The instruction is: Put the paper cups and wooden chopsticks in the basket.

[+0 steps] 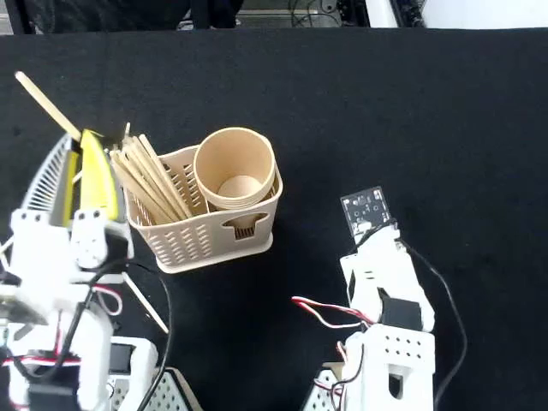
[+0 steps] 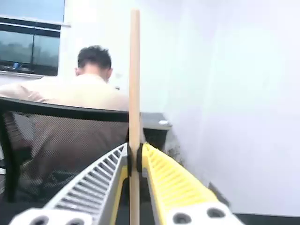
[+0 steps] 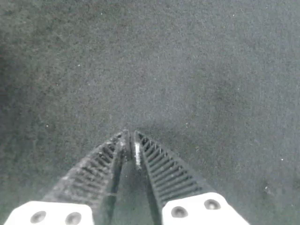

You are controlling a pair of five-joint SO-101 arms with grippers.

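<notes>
The thin pale wooden chopstick [image 2: 134, 70] in the left gripper [image 2: 135, 157] runs off the left wrist view's bottom edge. The cream slotted plastic basket [image 1: 205, 235] hides the lower ends of the bundled wooden chopsticks [image 1: 150, 180]. How many nested tan paper cups [image 1: 234, 167] there are is unclear. The white left arm [image 1: 60, 257] covers part of a loose chopstick [image 1: 147, 306].

I count one basket [image 1: 205, 235] on the counter [image 1: 385, 103], holding one nested stack of paper cups [image 1: 234, 167] — how many cups are in it I can't tell from above. The bundle of chopsticks [image 1: 150, 184] in the basket is too dense to count. Beyond that there is one held chopstick [image 2: 134, 70] in my left hand [image 2: 135, 150] and two loose chopsticks [image 1: 147, 306] on the counter — and I have two hands, counting the right hand [image 3: 130, 136].
</notes>
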